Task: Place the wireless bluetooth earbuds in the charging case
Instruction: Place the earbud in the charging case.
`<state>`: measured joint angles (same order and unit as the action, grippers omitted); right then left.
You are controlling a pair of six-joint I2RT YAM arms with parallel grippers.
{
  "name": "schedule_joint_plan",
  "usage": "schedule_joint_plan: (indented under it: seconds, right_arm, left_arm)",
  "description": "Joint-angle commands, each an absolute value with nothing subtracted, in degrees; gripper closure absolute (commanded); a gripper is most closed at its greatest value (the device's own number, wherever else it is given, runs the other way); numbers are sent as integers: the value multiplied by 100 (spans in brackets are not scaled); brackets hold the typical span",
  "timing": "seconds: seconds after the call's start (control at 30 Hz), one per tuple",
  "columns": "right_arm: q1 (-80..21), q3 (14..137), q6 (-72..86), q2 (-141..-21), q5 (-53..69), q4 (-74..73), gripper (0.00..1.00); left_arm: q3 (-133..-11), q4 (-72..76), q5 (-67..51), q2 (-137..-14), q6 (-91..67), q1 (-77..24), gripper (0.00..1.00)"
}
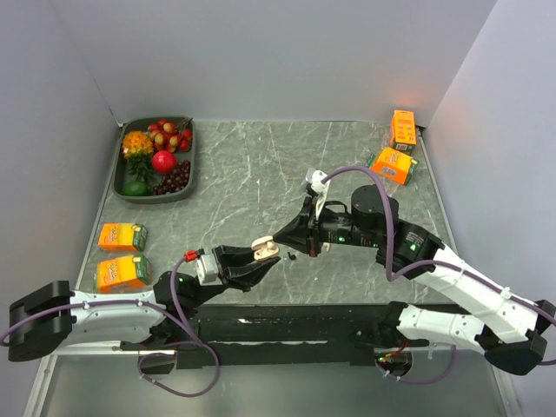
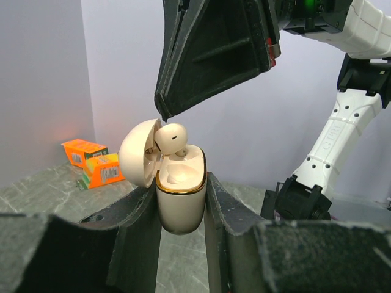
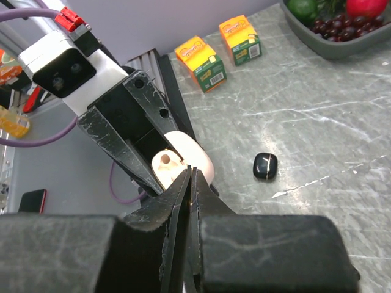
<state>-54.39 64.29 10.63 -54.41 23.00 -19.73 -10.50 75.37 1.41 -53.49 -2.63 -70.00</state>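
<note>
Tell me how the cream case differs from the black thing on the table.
The cream case is pale; the black piece is dark. The cream case is held up in the left tool; the black piece lies on the table. The case looks bigger than the black piece. Both are small and rounded.

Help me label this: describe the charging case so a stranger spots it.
Over the near middle of the grey marbled table, the left arm's black fingers clamp a cream, gold-rimmed plastic charging case, lid open. Unlike the small glossy black piece loose on the table, it is pale and held aloft.
</note>
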Motion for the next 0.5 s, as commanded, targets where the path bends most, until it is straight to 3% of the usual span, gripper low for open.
schedule_joint_plan:
  seconds: [0.0,0.47]
  right_arm:
    - [-5493,6662,1099,-5537,2531,-1775,91]
    - [-5502,6732,1055,-5748,2997,-1907,91]
  left_arm:
    - [-1186,7831,53,-5405,-378,-7031,99]
    - [-1230,7831,53,-5405,-378,-7031,99]
